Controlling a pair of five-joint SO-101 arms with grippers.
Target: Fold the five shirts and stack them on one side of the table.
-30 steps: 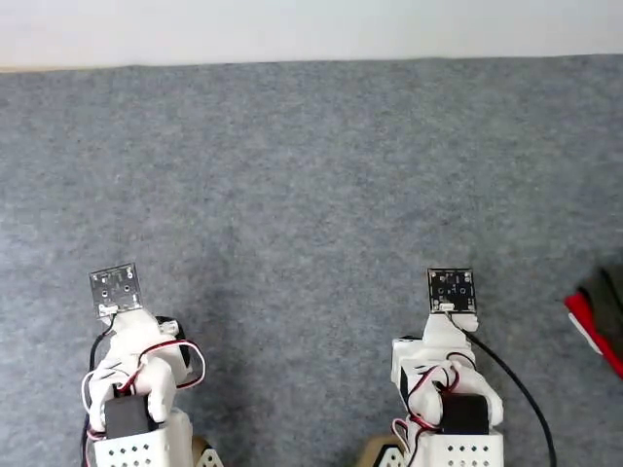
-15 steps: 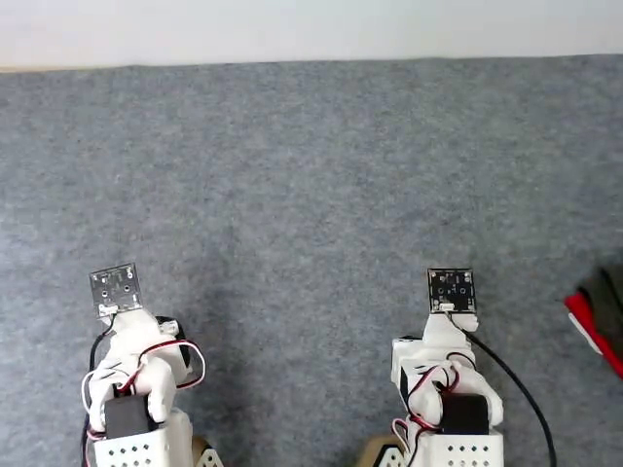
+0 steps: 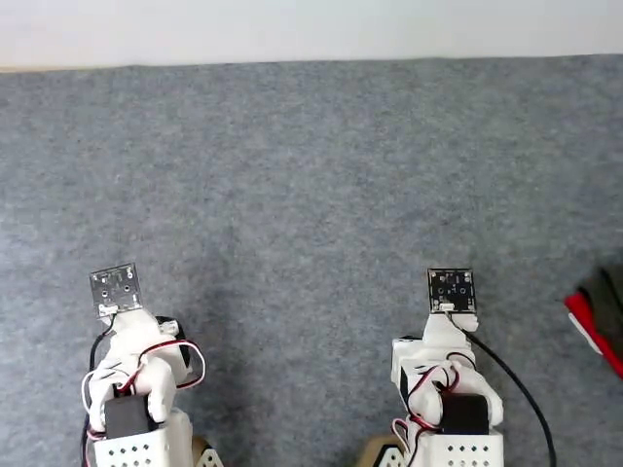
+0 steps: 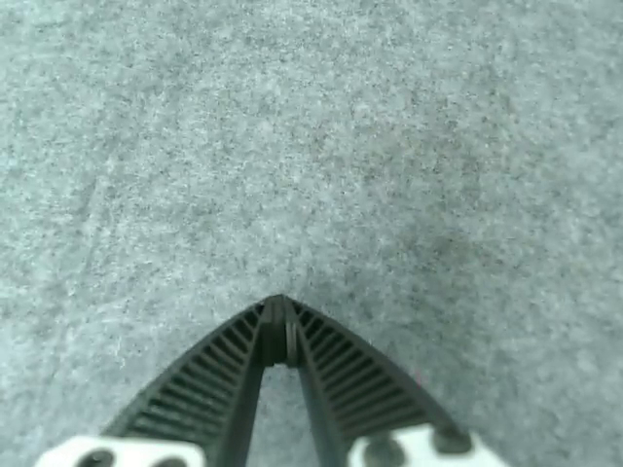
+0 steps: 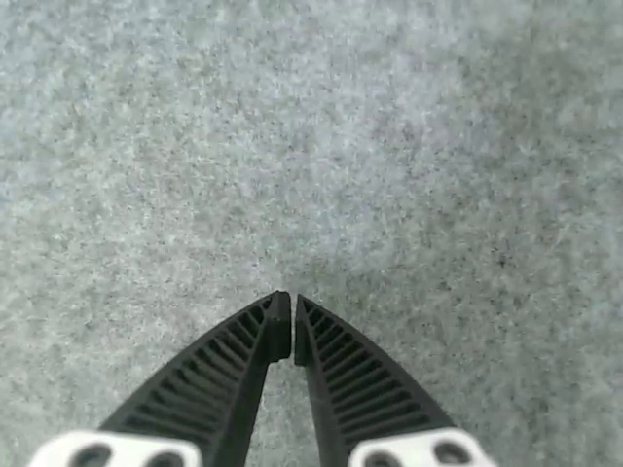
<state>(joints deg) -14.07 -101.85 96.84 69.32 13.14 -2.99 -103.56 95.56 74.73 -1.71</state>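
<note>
- Left pincer (image 4: 279, 309) tips together, above grey tabletop (image 4: 389, 146)
- Right pincer (image 5: 292, 304) tips together, above the tabletop
- Red-and-black item (image 3: 596, 316) at the tabletop's edge, near an arm (image 3: 448, 379)

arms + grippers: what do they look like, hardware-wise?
Both arms are white plastic with black motors, red-and-white wire loops and a square circuit board. One has a black cable. Left gripper and right gripper: black ribbed fingers tapering to points.

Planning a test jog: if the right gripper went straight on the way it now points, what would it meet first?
Probably just the grey mat; nothing else lies ahead of the right gripper, though depth is unclear. The red and dark cloth sits off to the side.
</note>
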